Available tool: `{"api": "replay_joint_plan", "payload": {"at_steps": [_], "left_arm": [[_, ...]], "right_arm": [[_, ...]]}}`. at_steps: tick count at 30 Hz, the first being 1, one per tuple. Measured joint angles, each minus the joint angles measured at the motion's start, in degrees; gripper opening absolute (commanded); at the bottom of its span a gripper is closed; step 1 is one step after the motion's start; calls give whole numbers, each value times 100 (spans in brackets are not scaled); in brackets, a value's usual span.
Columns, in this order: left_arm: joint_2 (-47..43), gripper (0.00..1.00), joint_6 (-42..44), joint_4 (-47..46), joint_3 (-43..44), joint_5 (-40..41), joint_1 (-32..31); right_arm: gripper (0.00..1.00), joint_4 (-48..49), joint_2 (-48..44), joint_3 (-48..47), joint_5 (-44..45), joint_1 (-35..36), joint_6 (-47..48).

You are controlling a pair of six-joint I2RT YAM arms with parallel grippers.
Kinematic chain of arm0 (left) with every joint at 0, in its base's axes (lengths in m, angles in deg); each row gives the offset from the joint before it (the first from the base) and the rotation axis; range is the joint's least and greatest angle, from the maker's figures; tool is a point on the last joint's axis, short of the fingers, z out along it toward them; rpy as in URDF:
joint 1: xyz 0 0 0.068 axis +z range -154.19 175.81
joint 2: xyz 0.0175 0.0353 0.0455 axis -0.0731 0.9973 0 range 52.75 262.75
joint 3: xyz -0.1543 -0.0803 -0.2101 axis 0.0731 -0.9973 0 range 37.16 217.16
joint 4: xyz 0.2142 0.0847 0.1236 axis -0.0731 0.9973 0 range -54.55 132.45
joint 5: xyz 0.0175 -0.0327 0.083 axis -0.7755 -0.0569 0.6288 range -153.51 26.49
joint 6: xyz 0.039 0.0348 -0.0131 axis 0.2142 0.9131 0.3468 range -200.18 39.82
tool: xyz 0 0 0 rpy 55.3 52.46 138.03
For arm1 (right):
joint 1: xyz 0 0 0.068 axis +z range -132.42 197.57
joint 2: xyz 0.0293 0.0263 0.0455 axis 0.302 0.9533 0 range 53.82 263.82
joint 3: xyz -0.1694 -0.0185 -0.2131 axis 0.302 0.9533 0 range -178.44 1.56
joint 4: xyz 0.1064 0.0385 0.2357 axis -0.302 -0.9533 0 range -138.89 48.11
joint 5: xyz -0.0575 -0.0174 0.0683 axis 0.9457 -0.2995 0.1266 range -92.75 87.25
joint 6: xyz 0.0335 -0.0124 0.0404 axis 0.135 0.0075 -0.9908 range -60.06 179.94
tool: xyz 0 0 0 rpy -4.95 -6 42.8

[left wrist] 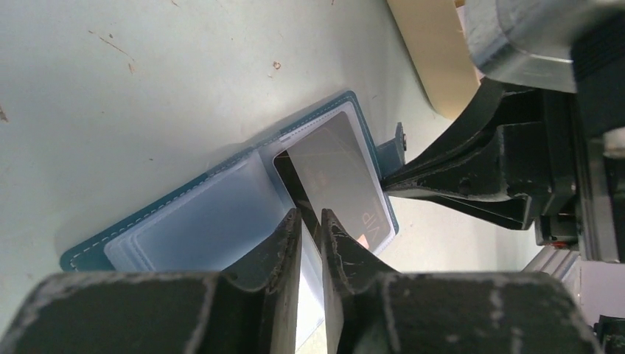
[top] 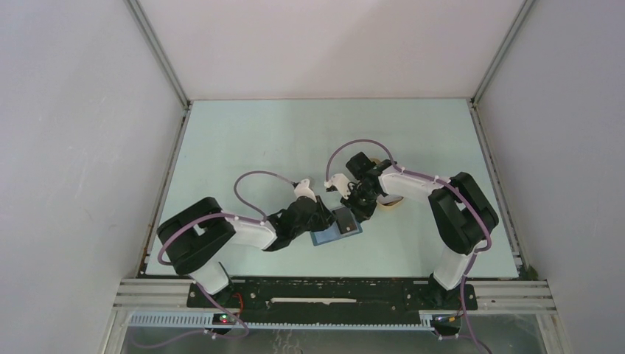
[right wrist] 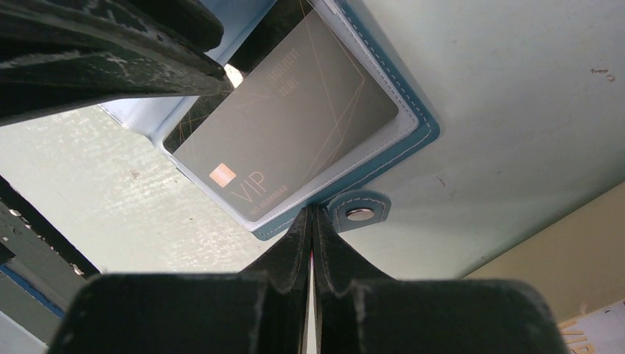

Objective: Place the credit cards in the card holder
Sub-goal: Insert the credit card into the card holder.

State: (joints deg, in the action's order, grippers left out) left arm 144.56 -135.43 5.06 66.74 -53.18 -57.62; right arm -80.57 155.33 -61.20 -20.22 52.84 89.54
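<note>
Left wrist: 1 open teal-blue folding card holder point(left wrist: 184, 225), 1 grey VIP card point(left wrist: 339, 177) on it. Left gripper point(left wrist: 309, 215), 6 o'clock, jaws slightly apart; right gripper point(left wrist: 385, 183), 3 o'clock, jaws together.

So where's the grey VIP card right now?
The grey VIP card lies on the open teal card holder, above the snap tab in the right wrist view, the left gripper's jaws slightly apart close to it.

Beige tray point(left wrist: 435, 59) on the pale green table point(top: 243, 140) — white walls point(top: 74, 110) around
</note>
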Motion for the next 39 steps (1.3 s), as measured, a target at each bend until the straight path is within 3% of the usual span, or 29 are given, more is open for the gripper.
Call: {"api": "replay_joint_plan", "payload": {"at_steps": [7,21,30,39], "left_arm": [[219,25,22,76,146,-11,0],[435,24,44,142,409,-59,22],[452,25,232,94,474,-214,48],[-234,28,627,-57,81,-304,96]], "right_arm": [[7,-22,20,-28,0,2,-9],[7,-26,22,-31,35,13,-15],[13,-37,22,-31,42,-9,-13],[17,-256,-337,-42,-35,-267,225]]}}
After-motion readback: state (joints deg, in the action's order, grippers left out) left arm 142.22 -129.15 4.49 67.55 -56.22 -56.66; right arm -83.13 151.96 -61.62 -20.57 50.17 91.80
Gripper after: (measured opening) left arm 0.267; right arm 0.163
